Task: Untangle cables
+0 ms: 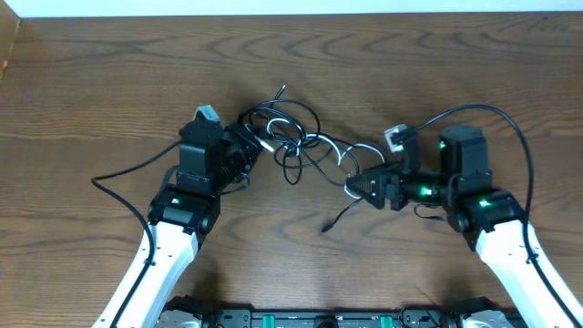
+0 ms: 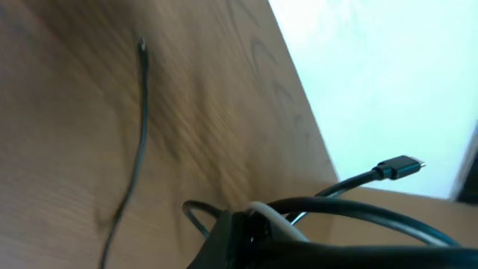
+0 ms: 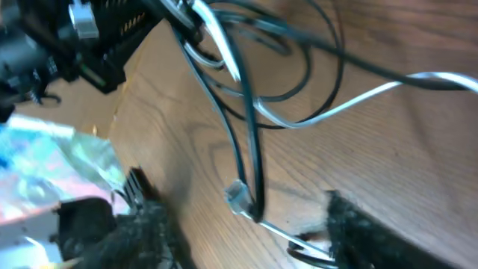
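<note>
The cables [image 1: 291,137] lie tangled in loops at the middle of the table, two black and one white. My left gripper [image 1: 255,146] is shut on the left side of the tangle. In the left wrist view its jaws [image 2: 254,224] pinch the white cable [image 2: 272,217] together with black strands, and a black plug [image 2: 399,166] sticks out to the right. My right gripper [image 1: 352,187] is at the right end of the tangle. Its fingers [image 3: 142,232] stand apart, with the white cable's plug [image 3: 237,196] and a black cable [image 3: 250,142] between them.
A loose black cable tail [image 1: 332,219] ends toward the front of the table. Thick arm cords [image 1: 510,123] run beside the left arm [image 1: 118,187] and over the right arm. The table's far edge [image 1: 291,15] meets a white wall.
</note>
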Controlling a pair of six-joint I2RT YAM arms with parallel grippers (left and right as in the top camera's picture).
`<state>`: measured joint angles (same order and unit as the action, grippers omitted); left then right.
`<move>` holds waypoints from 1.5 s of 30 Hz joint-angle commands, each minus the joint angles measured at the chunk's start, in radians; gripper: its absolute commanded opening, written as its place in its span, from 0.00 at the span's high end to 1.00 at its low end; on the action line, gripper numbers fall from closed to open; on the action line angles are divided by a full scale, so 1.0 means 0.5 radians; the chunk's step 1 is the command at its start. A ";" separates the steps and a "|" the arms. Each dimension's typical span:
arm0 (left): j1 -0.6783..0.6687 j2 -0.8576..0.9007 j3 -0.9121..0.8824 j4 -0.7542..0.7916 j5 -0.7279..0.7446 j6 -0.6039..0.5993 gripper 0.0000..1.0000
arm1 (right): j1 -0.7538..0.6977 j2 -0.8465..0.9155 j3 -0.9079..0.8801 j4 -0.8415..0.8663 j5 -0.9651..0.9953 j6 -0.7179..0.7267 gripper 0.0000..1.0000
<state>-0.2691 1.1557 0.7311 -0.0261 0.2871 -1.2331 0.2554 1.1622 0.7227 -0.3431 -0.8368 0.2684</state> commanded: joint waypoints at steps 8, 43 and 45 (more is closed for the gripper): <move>-0.016 -0.004 0.015 0.394 0.644 -0.081 0.91 | 0.192 0.007 0.002 -0.229 1.283 0.575 0.83; -0.050 0.001 0.015 0.503 0.706 0.505 0.92 | 0.124 0.006 0.002 0.323 0.093 0.513 0.25; -0.077 0.001 0.015 0.502 0.720 0.506 0.92 | 0.124 0.006 0.002 0.407 0.146 0.597 0.25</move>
<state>-0.2886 1.1576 0.7296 0.2195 0.6376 -0.9936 0.3218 1.1637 0.7223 -0.1677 -0.7410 0.4820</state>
